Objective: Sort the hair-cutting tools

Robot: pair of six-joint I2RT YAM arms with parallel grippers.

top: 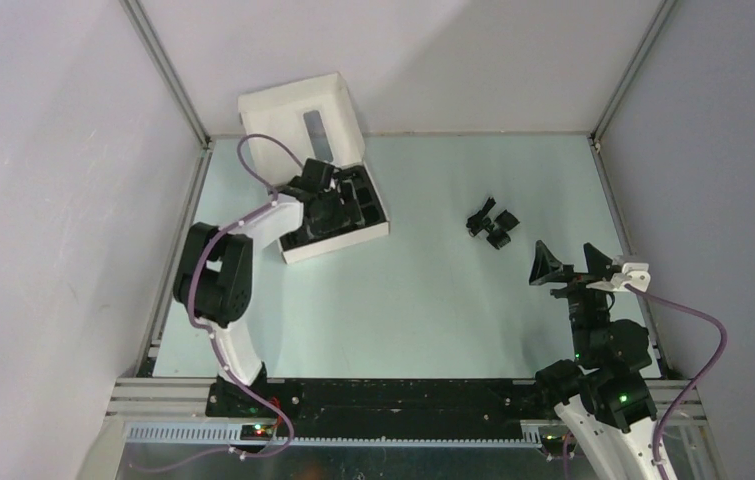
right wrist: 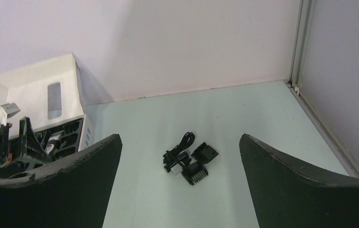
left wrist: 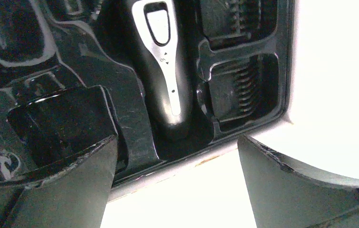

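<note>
The slim silver-and-black clipper (left wrist: 163, 61) lies in the middle slot of the black tray (left wrist: 96, 76), with comb attachments (left wrist: 246, 88) in the slots to its right. My left gripper (left wrist: 177, 161) is open and empty, hovering over the tray's near rim, just short of the clipper's end; it sits over the box in the top view (top: 315, 185). Two black comb attachments (right wrist: 200, 163) and a coiled black cable (right wrist: 178, 153) lie together on the table, also in the top view (top: 493, 224). My right gripper (right wrist: 179, 190) is open and empty, held back above them (top: 573, 268).
The white cardboard box (top: 298, 115) stands at the back left with its lid raised against the wall. Grey walls and metal frame rails (top: 621, 75) enclose the light green table (top: 423, 300).
</note>
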